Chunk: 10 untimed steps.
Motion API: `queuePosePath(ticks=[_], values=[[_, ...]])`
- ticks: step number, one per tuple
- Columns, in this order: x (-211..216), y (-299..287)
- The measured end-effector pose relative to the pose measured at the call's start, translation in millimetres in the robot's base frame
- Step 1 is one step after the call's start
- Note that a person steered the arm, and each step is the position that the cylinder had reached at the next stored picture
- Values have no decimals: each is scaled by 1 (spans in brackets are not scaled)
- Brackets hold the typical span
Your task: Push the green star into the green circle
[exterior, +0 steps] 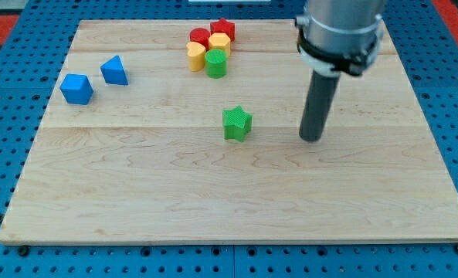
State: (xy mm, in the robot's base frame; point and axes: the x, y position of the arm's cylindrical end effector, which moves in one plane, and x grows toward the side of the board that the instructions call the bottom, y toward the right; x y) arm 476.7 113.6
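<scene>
The green star (235, 123) lies near the middle of the wooden board (136, 201). The green circle (215, 63) stands above it near the view's top, at the lower edge of a tight cluster of blocks. My tip (312, 138) rests on the board to the right of the green star, at about its height, with a clear gap between them. The rod rises from the tip to the arm's grey body at the view's top right.
The cluster holds a red circle (200, 37), a red star (222, 29), a yellow hexagon (219, 42) and a yellow block (196, 55), touching the green circle. Two blue blocks (76, 89) (114, 71) lie at the left. A blue pegboard surrounds the board.
</scene>
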Motion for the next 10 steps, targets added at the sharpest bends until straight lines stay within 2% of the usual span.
queuePosePath(ticks=[1, 2, 3, 4, 5, 6, 8, 9, 10], values=[[-3, -74], [-27, -137], [-60, -149], [-54, -161], [-18, -135], [-34, -145], [-120, -160], [-82, -161], [-65, -261]])
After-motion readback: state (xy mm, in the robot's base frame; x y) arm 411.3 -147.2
